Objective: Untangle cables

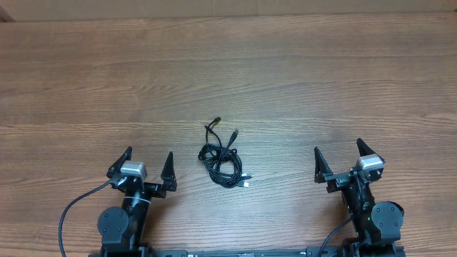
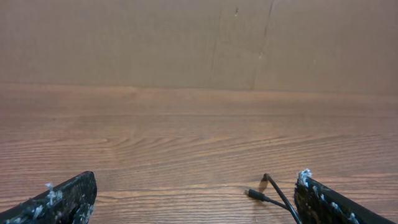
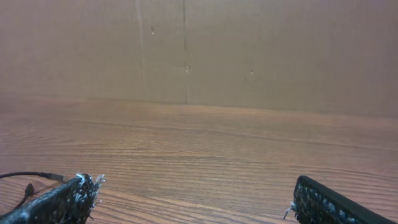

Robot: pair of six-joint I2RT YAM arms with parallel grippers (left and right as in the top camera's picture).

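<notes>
The cables lie as one small tangled black bundle on the wooden table, midway between the two arms, with plug ends sticking out at the top and lower right. My left gripper stands open to the bundle's left, with nothing between its fingers. My right gripper stands open well to the bundle's right, also holding nothing. In the left wrist view two plug ends of the cables show beside my right-hand finger. In the right wrist view a cable end shows at the far left, outside my finger.
A thicker black cable loops out from the left gripper down to the near edge. A brown cardboard wall stands along the table's far side.
</notes>
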